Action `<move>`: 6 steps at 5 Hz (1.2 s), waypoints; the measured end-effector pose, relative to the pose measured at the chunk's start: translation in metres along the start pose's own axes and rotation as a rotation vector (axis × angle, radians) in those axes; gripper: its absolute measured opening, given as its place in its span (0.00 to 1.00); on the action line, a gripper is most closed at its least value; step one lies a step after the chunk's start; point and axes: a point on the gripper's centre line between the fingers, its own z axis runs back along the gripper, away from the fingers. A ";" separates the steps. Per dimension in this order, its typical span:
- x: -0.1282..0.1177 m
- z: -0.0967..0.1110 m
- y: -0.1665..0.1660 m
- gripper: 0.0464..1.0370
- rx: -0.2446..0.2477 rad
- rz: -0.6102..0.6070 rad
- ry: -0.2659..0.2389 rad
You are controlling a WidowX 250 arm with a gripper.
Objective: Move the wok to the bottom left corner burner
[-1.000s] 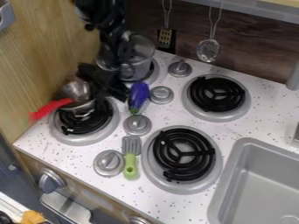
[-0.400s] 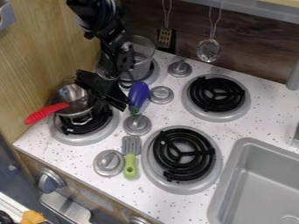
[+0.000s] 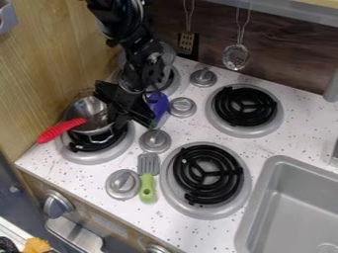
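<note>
OK so I'm standing here, calling the back wall 12 o'clock. Nearest me, at 5 o'clock, is the front right burner (image 3: 208, 174), and a green-handled spatula (image 3: 147, 179) lies a bit past 6, handle toward me, probably parked between the knobs (image 3: 123, 184) so it's easy to grab.

The front left burner (image 3: 87, 154), out between 8 and 9, is the target as I read it. The wok (image 3: 90, 112) is right over it, a little toward the far side, though I can't tell if it's fully seated. Its red handle (image 3: 61, 130) points to about 8, away from the arm, which I guess leaves the robot room to work from the opposite side.

The gripper (image 3: 121, 121) is right at the wok's 3 to 4 o'clock side. The jaws are pinching the rim. My bet: a small nudge toward me and a gentle letdown, since an off-centre base could tip.

Farther back, the purple toy (image 3: 158, 103) lies past 11, partly behind the gripper, close enough to get bumped. The clear pot (image 3: 167, 53) takes up the back left burner (image 3: 174, 85) near 12.
</note>
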 end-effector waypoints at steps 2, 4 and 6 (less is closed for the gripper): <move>0.001 0.000 -0.003 0.24 -0.027 -0.058 -0.004; -0.001 0.003 0.003 0.80 -0.004 -0.076 0.032; 0.006 0.018 0.008 0.96 0.027 -0.081 0.028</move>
